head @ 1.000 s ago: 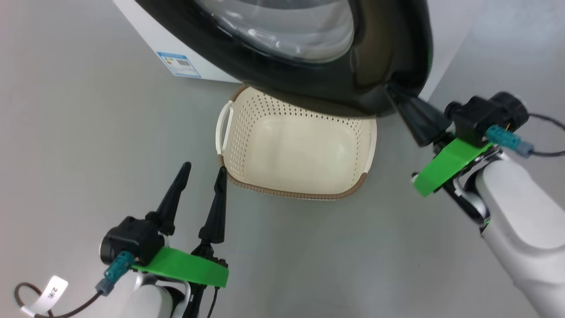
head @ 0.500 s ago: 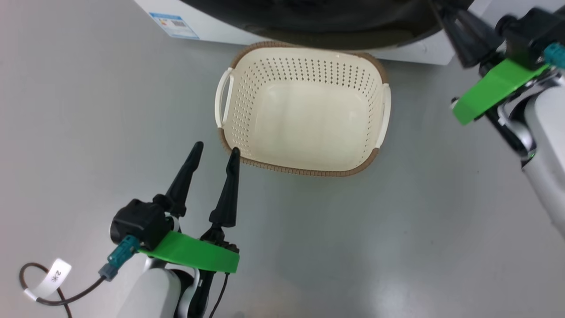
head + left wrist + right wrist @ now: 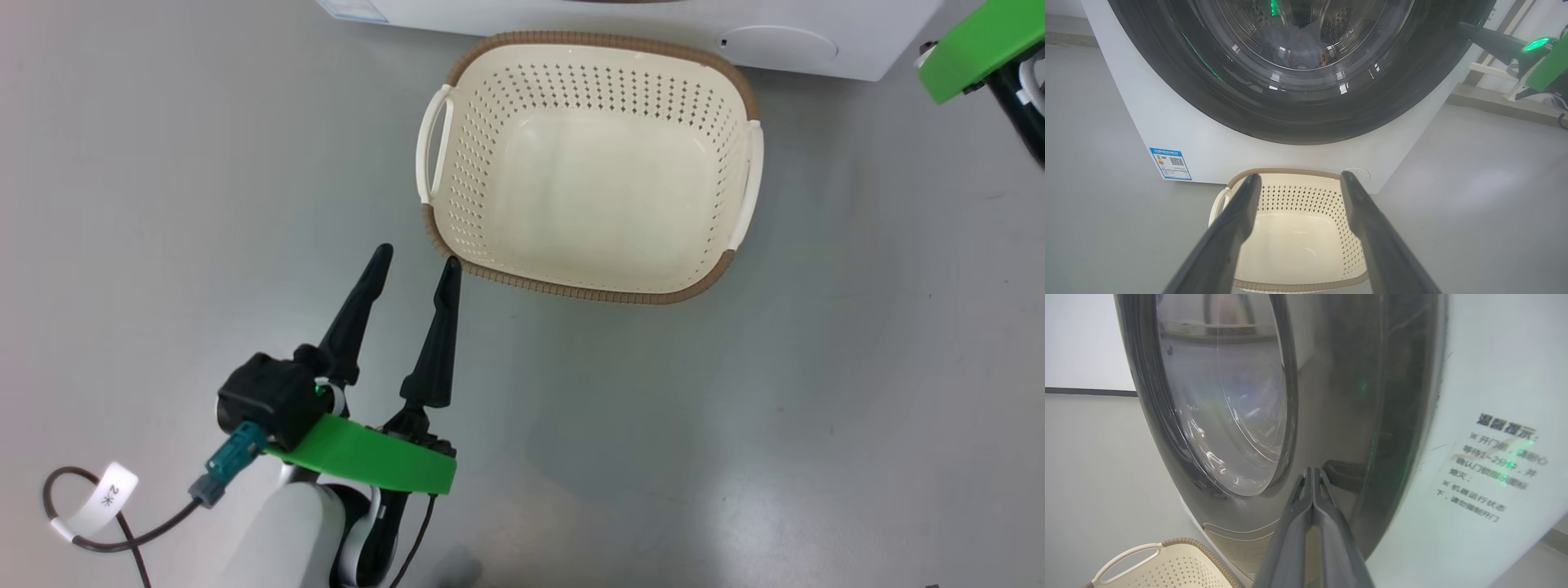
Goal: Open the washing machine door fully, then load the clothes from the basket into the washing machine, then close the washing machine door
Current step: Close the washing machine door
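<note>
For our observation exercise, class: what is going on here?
A two-armed robot is working at a washing machine. Its right gripper, shut, has its tips at the black rim of the washing machine door, which looks closed or nearly so. The left gripper hangs open beside the near corner of the basket, which stands empty on the floor.

Grey floor (image 3: 735, 425), basket (image 3: 588, 286), washing machine (image 3: 653, 24) standing on it
</note>
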### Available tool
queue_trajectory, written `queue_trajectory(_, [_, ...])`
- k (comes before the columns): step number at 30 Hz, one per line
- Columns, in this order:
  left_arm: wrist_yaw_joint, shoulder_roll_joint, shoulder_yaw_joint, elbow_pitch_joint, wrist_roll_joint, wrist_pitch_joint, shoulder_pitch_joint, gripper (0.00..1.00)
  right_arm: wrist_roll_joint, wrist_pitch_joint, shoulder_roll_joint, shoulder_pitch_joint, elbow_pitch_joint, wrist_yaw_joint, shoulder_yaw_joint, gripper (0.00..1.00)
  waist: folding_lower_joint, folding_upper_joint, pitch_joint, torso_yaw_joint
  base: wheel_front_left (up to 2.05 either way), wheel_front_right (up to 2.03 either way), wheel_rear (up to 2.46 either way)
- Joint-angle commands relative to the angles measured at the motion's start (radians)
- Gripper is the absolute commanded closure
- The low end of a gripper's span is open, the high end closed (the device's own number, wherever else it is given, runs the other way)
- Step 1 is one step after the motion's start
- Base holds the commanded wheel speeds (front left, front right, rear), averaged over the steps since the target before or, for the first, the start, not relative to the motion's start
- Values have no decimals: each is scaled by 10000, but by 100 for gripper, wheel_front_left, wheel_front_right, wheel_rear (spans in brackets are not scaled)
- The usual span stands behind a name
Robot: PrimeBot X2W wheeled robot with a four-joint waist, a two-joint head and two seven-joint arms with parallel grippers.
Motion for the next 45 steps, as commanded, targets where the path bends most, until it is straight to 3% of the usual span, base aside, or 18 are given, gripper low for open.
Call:
queue_trajectory(1, [83,189,260,-266,-112,-63,-116,0,-201,65,-63,-213,-29,-9,-267,100,0,-1,92,82,0,0,0])
queue_trajectory(15, [158,189,324,-206,-138,-63,-221,0,-504,-129,281,-367,473,-9,-495,100,0,-1,-41,-65,0,0,0])
queue_trajectory(26, [12,189,675,28,158,-63,16,0,-261,-592,801,1053,228,-9,-479,100,0,-1,-1174,-811,0,0,0])
queue_trajectory(36, [-280,189,1463,310,736,-63,537,0,-253,-748,1667,4580,-1370,-9,-1365,100,0,-1,-2867,-2433,0,0,0])
queue_trajectory(45, [-417,189,1933,411,1051,-63,1096,0,-613,-528,2580,7231,-3227,-9,-2727,100,0,-1,-3773,-3279,0,0,0])
